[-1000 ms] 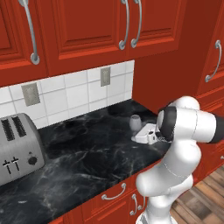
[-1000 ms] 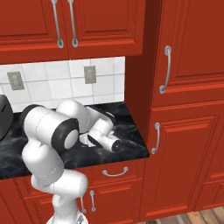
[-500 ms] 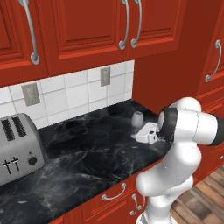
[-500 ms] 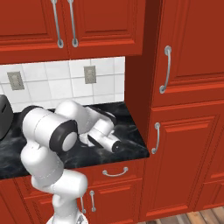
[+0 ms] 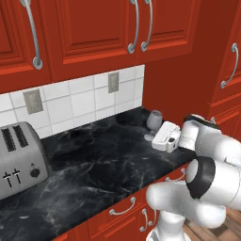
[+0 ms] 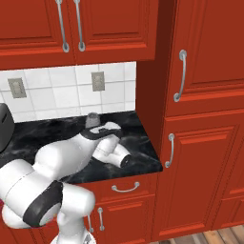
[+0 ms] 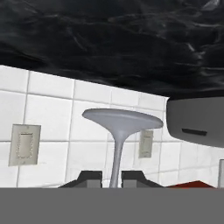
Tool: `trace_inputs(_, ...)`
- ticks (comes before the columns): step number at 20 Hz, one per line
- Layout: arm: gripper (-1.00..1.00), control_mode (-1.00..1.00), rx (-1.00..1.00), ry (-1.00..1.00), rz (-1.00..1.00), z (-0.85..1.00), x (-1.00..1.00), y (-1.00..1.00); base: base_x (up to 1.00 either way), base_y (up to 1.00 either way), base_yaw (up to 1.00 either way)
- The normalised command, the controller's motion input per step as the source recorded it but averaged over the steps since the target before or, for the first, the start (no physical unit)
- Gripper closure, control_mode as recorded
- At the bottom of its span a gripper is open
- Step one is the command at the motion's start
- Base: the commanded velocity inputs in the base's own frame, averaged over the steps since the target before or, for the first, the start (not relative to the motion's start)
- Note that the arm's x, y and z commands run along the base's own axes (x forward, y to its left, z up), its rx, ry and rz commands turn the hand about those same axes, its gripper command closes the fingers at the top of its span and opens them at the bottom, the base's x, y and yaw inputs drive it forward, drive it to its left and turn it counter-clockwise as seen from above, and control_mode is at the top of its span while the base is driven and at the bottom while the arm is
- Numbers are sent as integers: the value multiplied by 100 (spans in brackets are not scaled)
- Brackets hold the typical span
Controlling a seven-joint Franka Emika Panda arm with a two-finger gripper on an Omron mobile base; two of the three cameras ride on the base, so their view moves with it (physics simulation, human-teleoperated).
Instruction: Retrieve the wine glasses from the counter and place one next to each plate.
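Note:
A clear greyish wine glass (image 5: pixel 154 119) is held upright above the back right of the black marble counter (image 5: pixel 103 164), close to the red side wall. My gripper (image 5: pixel 153 134) reaches in low from the right and is shut on the glass's thin stem. The hand view is rolled upside down: the round foot (image 7: pixel 122 118) spreads above the stem, which runs down between my two dark fingertips (image 7: pixel 90 177). From the right base view the glass bowl (image 6: pixel 91 119) shows just above my hand (image 6: pixel 97 130). The plates are out of view.
A silver toaster (image 5: pixel 19 157) stands at the left of the counter. White wall tiles with two outlets (image 5: pixel 113 82) back the counter, and red upper cabinets hang above. A tall red cabinet (image 6: pixel 200 119) closes the counter's right end.
My fingers have closed on the stem of the glass. The glass now sits a little higher and further right in the left base view. The base has not moved.

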Motion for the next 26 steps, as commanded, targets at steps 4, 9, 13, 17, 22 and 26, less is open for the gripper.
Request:
trace_inputs(4, 100, -100, -2, -4, 1, 100, -90, 0, 0, 0, 0)
trace_inputs(9, 100, -100, -4, -1, 2, 100, -98, 0, 0, 0, 0)
trace_inputs(13, 100, -100, -2, 0, 3, 95, -90, 1, 0, 0, 0)
trace_inputs(17, 100, -100, -2, 0, 6, 89, -91, 0, 0, 0, 0)
trace_inputs(22, 100, -100, -1, -8, 7, 65, -92, 0, 0, 0, 0)
trace_inputs(26, 100, -100, 0, -9, 11, 41, -80, -3, 0, 0, 0)
